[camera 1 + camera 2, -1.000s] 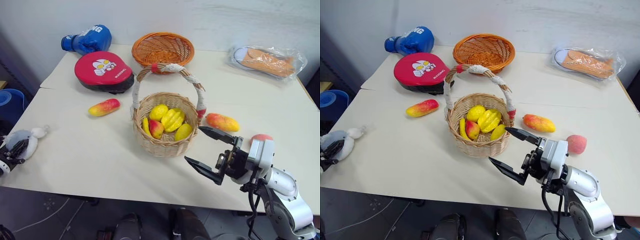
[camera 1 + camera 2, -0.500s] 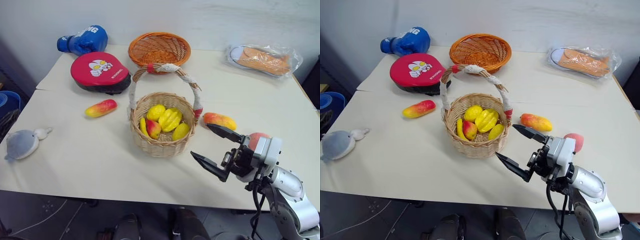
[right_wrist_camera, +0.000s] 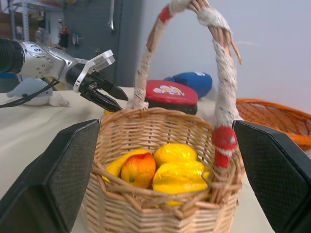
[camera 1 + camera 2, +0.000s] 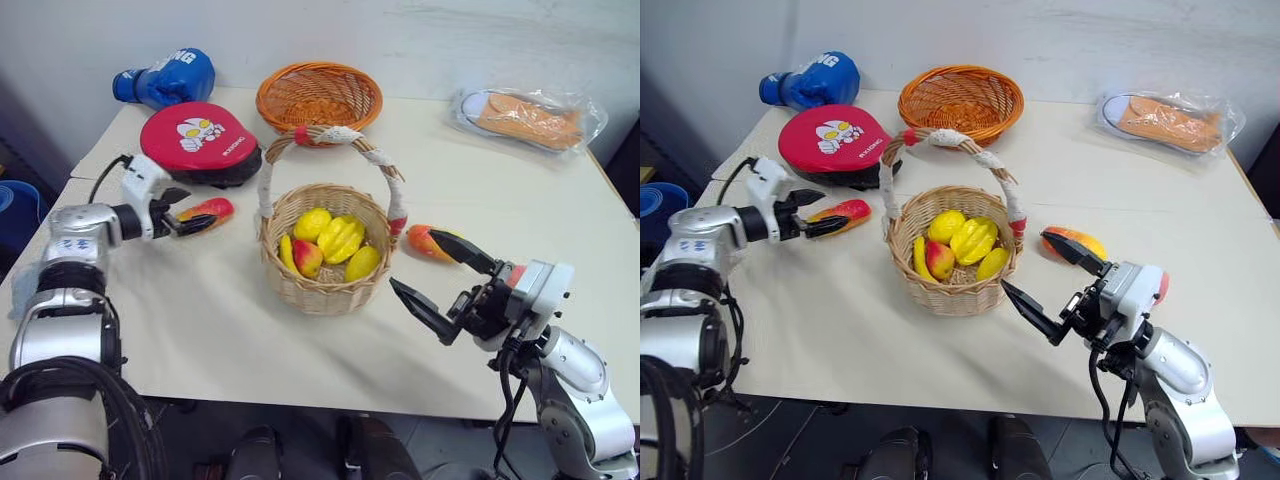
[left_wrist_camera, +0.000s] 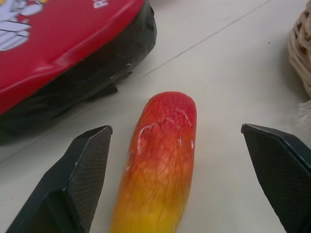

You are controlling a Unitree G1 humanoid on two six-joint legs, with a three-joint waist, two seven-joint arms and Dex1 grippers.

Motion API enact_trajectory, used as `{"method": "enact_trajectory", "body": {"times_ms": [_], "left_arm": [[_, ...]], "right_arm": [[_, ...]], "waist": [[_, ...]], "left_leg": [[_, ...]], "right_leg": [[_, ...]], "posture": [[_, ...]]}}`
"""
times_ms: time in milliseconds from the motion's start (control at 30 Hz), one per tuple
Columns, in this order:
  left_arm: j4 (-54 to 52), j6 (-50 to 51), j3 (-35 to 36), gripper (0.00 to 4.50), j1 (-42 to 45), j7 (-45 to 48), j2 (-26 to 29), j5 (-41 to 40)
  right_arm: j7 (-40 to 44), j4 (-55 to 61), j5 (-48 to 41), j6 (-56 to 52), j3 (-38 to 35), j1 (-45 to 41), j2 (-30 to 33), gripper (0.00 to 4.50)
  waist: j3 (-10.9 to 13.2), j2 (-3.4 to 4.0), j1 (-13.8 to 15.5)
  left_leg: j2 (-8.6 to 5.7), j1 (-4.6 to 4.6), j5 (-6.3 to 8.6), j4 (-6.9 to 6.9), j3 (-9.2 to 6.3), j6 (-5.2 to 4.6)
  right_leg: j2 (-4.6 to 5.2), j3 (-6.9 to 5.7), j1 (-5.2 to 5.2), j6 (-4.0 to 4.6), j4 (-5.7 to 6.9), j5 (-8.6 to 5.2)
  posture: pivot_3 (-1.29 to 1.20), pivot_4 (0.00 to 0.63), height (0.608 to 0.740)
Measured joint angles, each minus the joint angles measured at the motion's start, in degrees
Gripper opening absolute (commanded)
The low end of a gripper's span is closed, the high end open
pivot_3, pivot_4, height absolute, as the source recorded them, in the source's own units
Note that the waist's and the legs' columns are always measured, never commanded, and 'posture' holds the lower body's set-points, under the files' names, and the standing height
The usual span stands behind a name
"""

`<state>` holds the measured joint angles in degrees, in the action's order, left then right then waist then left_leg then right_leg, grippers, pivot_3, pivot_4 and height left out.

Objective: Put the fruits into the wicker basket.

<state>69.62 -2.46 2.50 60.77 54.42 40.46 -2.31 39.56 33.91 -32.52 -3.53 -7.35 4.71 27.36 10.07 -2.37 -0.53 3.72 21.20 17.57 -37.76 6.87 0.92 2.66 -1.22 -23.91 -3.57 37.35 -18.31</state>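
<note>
Left wrist view shows the left pincer [image 5: 177, 179] spread wide, its two black fingers [image 5: 82, 174] standing either side of an elongated red-to-yellow toy mango [image 5: 158, 165] that lies on the pale desk [image 5: 228, 73]; neither finger touches it. Just past the mango sits the red round punch pad with a black rim [image 5: 63, 53].

From the head views, this mango [image 4: 207, 211] lies to the robot's left of the deep tan wicker basket with a cloth-wrapped arched handle [image 4: 330, 285], which stands mid-desk and holds yellow and red-yellow toy fruit [image 4: 340, 240].

To the basket's right, the second red-to-yellow toy mango [image 4: 428, 240] rests on the desk. The right pincer [image 4: 440, 285] hangs above the desk near it, wide open and empty. A bit of the round pink peach [image 4: 1161, 287] peeks from behind that wrist.

At the far edge are a shallow orange wicker bowl [image 4: 318, 95], a blue boxing glove [image 4: 170, 78] and a clear bag with an orange item [image 4: 528, 117].
</note>
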Motion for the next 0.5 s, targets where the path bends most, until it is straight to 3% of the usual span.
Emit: {"method": "enact_trajectory", "body": {"times_ms": [167, 267, 500], "left_arm": [[4.9, 0.2, -1.8, 4.48, 2.2, -6.0, -1.4, 4.1], [5.4, 0.9, -1.9, 3.91, 2.8, -6.2, -1.6, 5.2], [5.5, 1.5, -1.8, 1.87, 2.8, -4.1, -1.7, 6.4]], "right_arm": [[-1.7, 3.0, 1.5, 1.0, 0.0, 3.6, -0.5, 4.5], [-2.8, 4.6, 2.1, 1.1, -0.1, 4.8, -0.5, 4.5], [-3.3, 5.1, 2.2, 1.1, -0.2, 5.8, -0.5, 4.5]], "waist": [[0.0, -0.02, -0.3], [0.0, -0.02, -0.2], [0.0, -0.02, 0.1]], "left_leg": [[0.07, 0.01, 0.04, -0.07, 0.0, -0.04], [0.06, -0.01, 0.04, -0.13, 0.0, -0.04], [0.05, -0.01, 0.04, -0.16, 0.03, -0.05]], "right_leg": [[-0.01, 0.09, -0.08, 0.0, 0.12, 0.0], [-0.03, 0.09, -0.08, 0.01, 0.18, 0.0], [-0.1, 0.12, -0.08, 0.01, 0.2, 0.0]], "posture": [[0.0, 0.15, 0.74], [0.0, 0.15, 0.74], [0.0, 0.15, 0.74]]}}
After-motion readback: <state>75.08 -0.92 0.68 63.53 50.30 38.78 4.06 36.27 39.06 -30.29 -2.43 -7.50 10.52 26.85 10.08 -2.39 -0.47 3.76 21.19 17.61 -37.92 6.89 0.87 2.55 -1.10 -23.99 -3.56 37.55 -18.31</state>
